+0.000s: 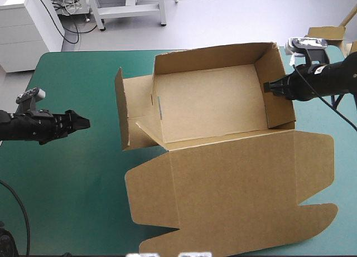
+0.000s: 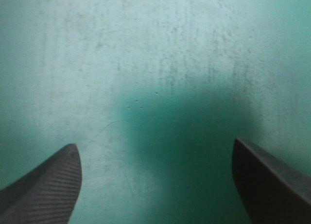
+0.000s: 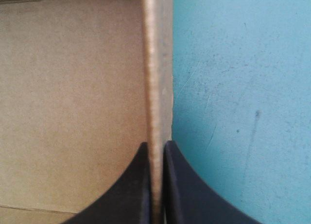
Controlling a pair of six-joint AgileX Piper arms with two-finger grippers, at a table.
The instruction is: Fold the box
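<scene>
Left wrist view: only bare teal-green table cover (image 2: 155,54). Right wrist view: one wall (image 3: 158,63) edge-on, rest cut off. High view: brown cardboard box (image 1: 212,112) centre-right, open tray, lid (image 1: 240,190) flat on near side, left flaps (image 1: 134,117) splayed. The right gripper (image 3: 155,145) is clamped on the right wall, one black finger inside, one outside. The left gripper (image 1: 85,123) has fingers apart, well left of box.

The right wrist view cuts the box (image 3: 73,88) down to one wall's edge and a bare panel, and the high view's side edge cuts off the right arm (image 1: 329,78).
</scene>
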